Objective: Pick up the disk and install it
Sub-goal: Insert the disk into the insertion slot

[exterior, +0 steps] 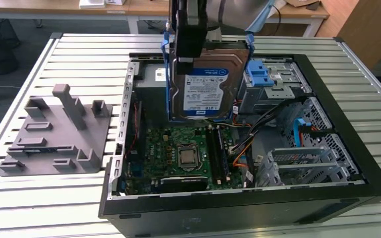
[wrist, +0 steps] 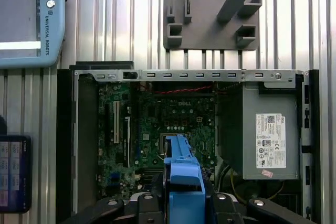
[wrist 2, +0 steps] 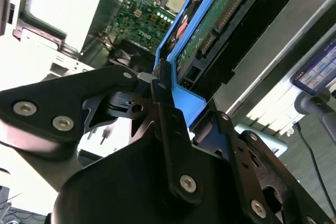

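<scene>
One gripper [exterior: 189, 58] holds the disk [exterior: 207, 91] upright over the open computer case [exterior: 243, 210], jaws pinching its blue edge.

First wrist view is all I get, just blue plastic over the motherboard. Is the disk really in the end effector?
Observer: Yes. In the exterior view the end effector holds the disk upright, label showing.
Operator: Is it in its cage?
Observer: No. The cage stands apart, on the exterior view's right of the disk.
Operator: Gripped where?
Observer: In the second wrist view a finger lies against the disk's blue frame.
</scene>
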Robot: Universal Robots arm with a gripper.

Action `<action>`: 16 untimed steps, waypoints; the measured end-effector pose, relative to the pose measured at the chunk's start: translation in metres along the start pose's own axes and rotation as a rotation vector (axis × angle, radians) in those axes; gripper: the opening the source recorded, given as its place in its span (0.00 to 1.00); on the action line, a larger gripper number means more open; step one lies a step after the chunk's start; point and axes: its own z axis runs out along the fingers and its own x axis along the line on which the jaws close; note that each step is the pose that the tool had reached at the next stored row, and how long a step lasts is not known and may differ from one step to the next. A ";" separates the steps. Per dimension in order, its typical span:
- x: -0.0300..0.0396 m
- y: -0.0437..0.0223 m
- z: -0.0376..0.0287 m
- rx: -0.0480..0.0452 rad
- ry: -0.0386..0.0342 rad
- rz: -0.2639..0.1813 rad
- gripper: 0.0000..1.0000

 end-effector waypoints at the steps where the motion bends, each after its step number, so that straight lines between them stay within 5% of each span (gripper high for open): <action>1: 0.0027 -0.0014 0.0002 0.0000 -0.0001 0.000 0.36; 9: 0.0102 -0.0290 0.0012 -0.0013 -0.0001 0.000 0.36; 16: 0.0291 -0.0326 0.0015 -0.0014 0.0002 0.000 0.36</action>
